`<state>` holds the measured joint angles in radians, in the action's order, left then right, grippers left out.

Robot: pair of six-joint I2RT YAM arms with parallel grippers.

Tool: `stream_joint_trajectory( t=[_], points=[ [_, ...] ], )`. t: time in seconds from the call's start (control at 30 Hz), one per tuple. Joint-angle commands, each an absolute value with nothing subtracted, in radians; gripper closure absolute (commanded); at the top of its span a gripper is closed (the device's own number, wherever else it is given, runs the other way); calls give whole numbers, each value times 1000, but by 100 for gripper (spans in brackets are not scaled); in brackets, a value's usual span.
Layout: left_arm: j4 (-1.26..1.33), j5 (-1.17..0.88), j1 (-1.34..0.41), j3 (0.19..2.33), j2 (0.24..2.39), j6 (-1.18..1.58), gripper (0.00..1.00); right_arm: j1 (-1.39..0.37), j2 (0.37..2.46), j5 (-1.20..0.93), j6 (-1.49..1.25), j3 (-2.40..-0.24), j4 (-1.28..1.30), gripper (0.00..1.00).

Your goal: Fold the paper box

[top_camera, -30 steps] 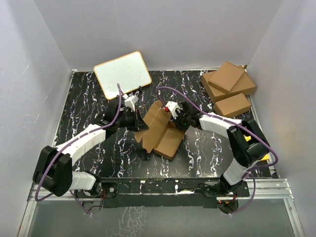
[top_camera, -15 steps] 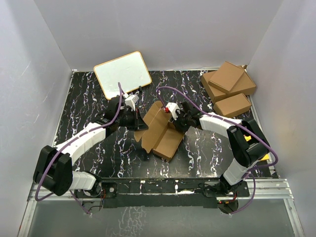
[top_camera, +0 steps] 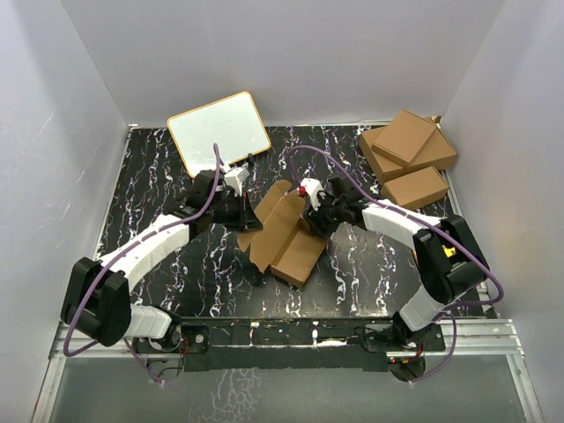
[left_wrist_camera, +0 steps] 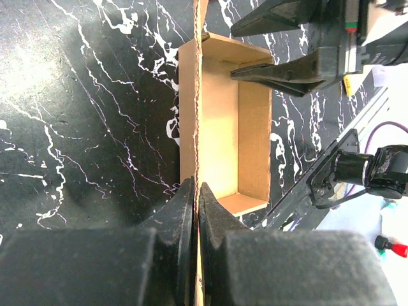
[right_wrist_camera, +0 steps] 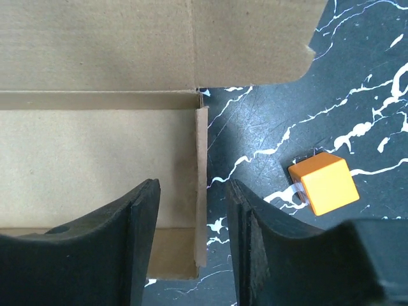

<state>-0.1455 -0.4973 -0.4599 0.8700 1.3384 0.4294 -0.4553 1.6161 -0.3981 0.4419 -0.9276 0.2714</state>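
— So, where does the box (top_camera: 295,251) sit?

— Mid-table, open side up, partly folded: a shallow tray with walls raised and one wide flap spread toward 10 o'clock.

— And the left gripper (top_camera: 250,220)?

— At the box's 9 o'clock, jaws pressed together on the raw edge of the long side panel. In its wrist view the corrugated edge runs straight out from between the fingertips (left_wrist_camera: 187,207), with the tray lying on the far side of it.

— The right gripper (top_camera: 315,222)?

— At about 2 o'clock of the box, jaws parted partway and gripping nothing. Its wrist view shows the short end wall standing in the gap, with clearance on either side (one finger over the tray floor, the other over the table (top_camera: 159,185)).

— Anything crowding the edges?

— An orange cube (right_wrist_camera: 322,183) lies on the table near that end wall, apart from it. The cartons (top_camera: 407,157) are stacked at the table's 1 o'clock corner and a white board (top_camera: 218,132) leans at 11 o'clock, both well apart from the box.

— Room to move?

— Bare marbled surface at the box's 6 o'clock toward the bases, and a wide stretch beyond the left arm at 9 o'clock.
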Motion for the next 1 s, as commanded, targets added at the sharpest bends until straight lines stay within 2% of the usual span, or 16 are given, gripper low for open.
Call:
stream_joint_trajectory(
  t=[0.0,0.13,0.23,0.37,0.57,0.63,0.77,0.87,0.97],
  points=[
    [-189,-493,-457,932,1348,391,100,-418,1562,-509,423,-986,262,48],
    [-216,-488,-457,960,1363,360,97,-374,1538,-643,438,-998,291,45],
    [-248,-473,-456,989,1385,328,90,-310,1530,-805,434,-1002,303,43],
    [-284,-463,-456,1021,1410,297,76,-213,1538,-999,423,-1008,326,43],
    [-289,-480,-450,1035,1426,312,57,-79,1555,-1095,411,-1030,327,43],
    [-283,-477,-440,1034,1424,319,47,-57,1560,-1106,453,-1049,329,42],
    [-253,-471,-421,1020,1413,344,36,-54,1601,-1138,801,-1126,494,29],
    [-226,-450,-413,997,1393,359,33,-55,1655,-1152,1135,-1178,636,11],
    [-186,-435,-407,963,1373,382,33,-55,1734,-1142,1377,-1251,761,7]
  ],
)
